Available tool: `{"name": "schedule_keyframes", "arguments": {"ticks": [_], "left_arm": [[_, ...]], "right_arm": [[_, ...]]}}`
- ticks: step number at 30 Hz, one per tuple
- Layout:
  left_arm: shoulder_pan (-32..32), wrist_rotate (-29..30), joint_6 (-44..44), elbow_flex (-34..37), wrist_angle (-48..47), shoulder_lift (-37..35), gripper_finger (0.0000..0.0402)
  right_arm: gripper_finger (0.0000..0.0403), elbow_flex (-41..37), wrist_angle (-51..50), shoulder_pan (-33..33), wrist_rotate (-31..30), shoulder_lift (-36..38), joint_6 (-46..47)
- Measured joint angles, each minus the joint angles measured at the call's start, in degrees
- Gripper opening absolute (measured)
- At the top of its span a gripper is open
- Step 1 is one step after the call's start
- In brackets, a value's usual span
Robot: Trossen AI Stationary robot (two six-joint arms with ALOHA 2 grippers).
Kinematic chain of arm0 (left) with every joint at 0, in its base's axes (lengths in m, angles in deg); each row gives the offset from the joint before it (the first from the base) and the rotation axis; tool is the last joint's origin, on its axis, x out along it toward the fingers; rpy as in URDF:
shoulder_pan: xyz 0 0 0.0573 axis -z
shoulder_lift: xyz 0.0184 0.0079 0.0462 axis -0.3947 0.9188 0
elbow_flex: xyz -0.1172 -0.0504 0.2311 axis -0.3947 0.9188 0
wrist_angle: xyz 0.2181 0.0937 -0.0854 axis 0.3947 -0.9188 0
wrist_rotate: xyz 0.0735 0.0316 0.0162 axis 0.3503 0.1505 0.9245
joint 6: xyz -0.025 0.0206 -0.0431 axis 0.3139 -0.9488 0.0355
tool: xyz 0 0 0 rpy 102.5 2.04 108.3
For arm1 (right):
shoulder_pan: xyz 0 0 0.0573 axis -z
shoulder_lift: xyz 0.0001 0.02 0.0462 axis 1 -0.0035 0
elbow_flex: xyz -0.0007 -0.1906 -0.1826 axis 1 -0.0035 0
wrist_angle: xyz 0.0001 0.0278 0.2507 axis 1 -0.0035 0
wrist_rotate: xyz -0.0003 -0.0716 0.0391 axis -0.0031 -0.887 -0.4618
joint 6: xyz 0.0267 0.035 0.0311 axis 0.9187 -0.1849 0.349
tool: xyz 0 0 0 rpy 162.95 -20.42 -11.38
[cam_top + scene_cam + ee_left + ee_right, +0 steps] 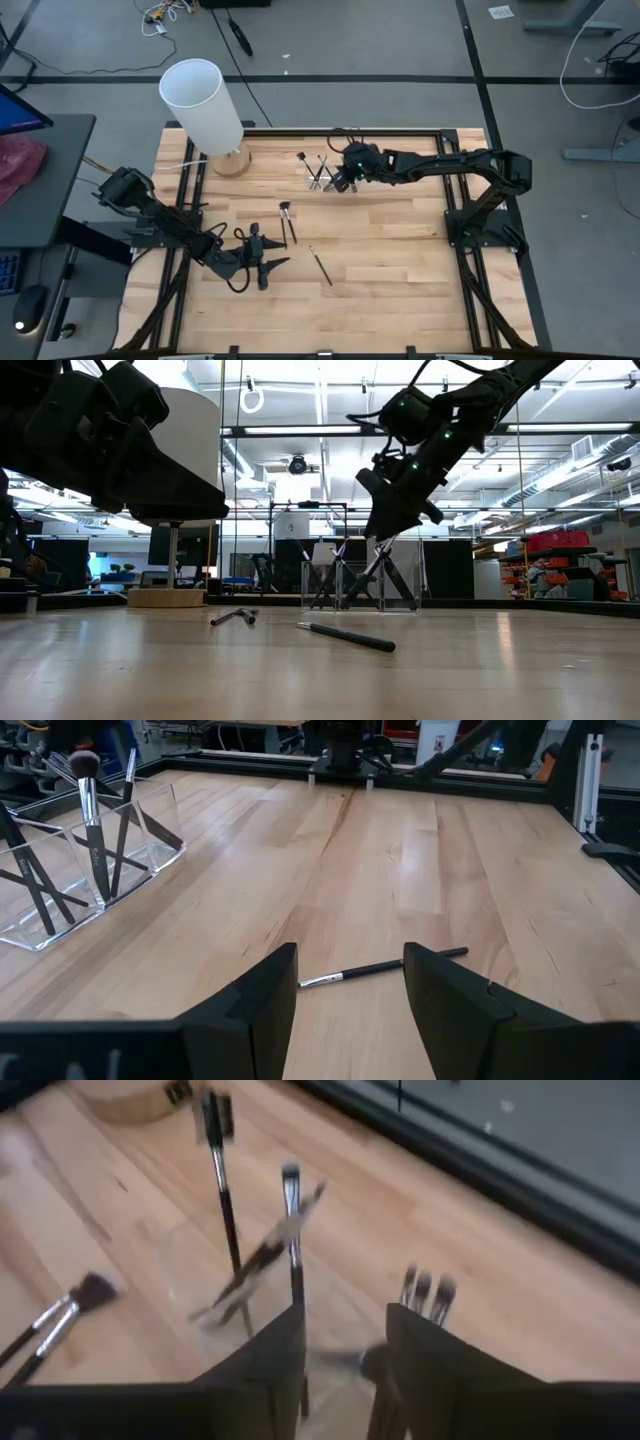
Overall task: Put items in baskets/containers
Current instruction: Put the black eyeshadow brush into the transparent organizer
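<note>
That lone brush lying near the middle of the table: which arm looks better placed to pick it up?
The left arm, probably. Its gripper has open fingers pointing at the brush, which lies just beyond them. The right gripper hangs over the clear holder farther off.

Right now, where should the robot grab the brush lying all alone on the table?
Probably around the middle of the lone brush's thin handle, coming straight down from above. It lies flat on the bare table, and the open left gripper is already near it.
</note>
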Motion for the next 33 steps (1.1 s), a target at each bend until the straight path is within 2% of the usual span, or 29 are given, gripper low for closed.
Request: {"name": "schedule_keyframes", "arguments": {"ticks": [4,9,13,18,22,25,29,33], "left_arm": [[0.0,0.0,0.0,0.0,0.0,0.0,0.0186],[0.0,0.0,0.0,0.0,-0.18,0.01,0.0186],[0.0,-0.01,0.04,0.0,-0.35,0.0,0.0186],[0.0,0.0,1.11,0.0,-0.64,0.01,0.0186],[0.0,0.0,1.13,0.0,-0.98,0.02,0.0186],[0.0,0.0,1.15,0.0,-0.96,0.02,0.0186],[0.0,0.01,1.93,0.0,-1.06,0.02,0.0186],[0.0,0.0,2.56,0.02,-1.53,0.02,0.0186]], "right_arm": [[0.0163,0.0,4.04,-0.65,-0.01,0.88,-2.44],[0.0159,0.0,7.48,-4.25,-0.31,3.98,-3.86],[0.0148,0.0,10.65,-11.41,-2.02,5.07,-5.4],[0.0132,0.05,14.45,-24.18,-7.31,3.58,-7.55],[0.012,0.0,15.16,-33.42,-11.3,0.2,-8.18],[0.0114,-0.02,17.78,-37.89,-10.94,-4.62,-3.24],[0.0118,-0.04,24.8,-40.48,-10.37,-12.91,3.05],[0.0156,-0.08,26.22,-40.74,-10.43,-19.64,3.69]]}}
